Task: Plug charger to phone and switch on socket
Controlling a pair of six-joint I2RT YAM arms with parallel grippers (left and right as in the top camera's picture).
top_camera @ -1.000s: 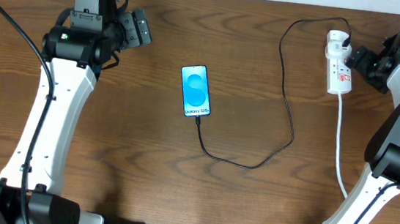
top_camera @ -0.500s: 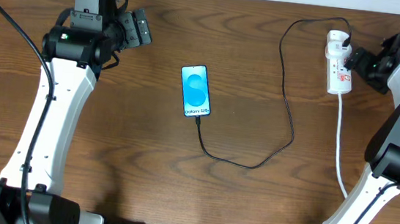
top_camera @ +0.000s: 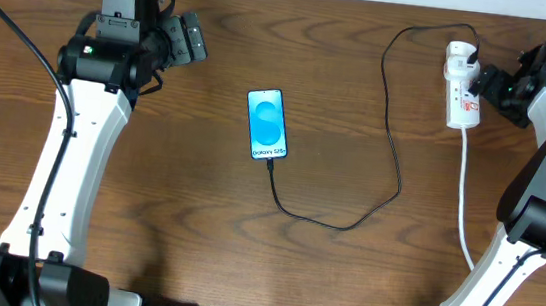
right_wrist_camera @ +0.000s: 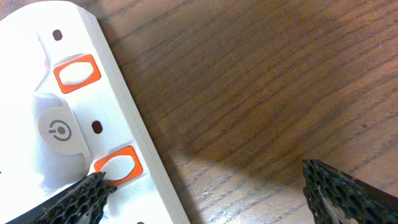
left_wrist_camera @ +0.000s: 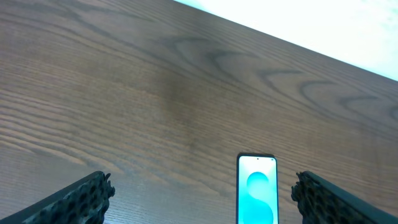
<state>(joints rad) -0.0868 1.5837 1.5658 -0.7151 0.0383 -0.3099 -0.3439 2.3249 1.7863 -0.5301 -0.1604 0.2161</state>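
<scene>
The phone [top_camera: 267,124] lies face up mid-table, blue screen lit; it also shows in the left wrist view [left_wrist_camera: 256,196]. The charger cable [top_camera: 390,144] runs from the phone's lower end in a loop up to a black plug [top_camera: 472,60] in the white socket strip [top_camera: 462,89]. My right gripper [top_camera: 485,85] is open right beside the strip; in the right wrist view [right_wrist_camera: 205,196] its left finger rests over the strip [right_wrist_camera: 68,112] by an orange-rimmed switch [right_wrist_camera: 118,167]. My left gripper [top_camera: 192,37] is open and empty at the far left, fingers either side of the distant phone [left_wrist_camera: 199,199].
The strip's thick white cord [top_camera: 465,202] runs down the right side toward the front edge. The right arm's base stands beside it. The table's back edge lies just beyond both grippers.
</scene>
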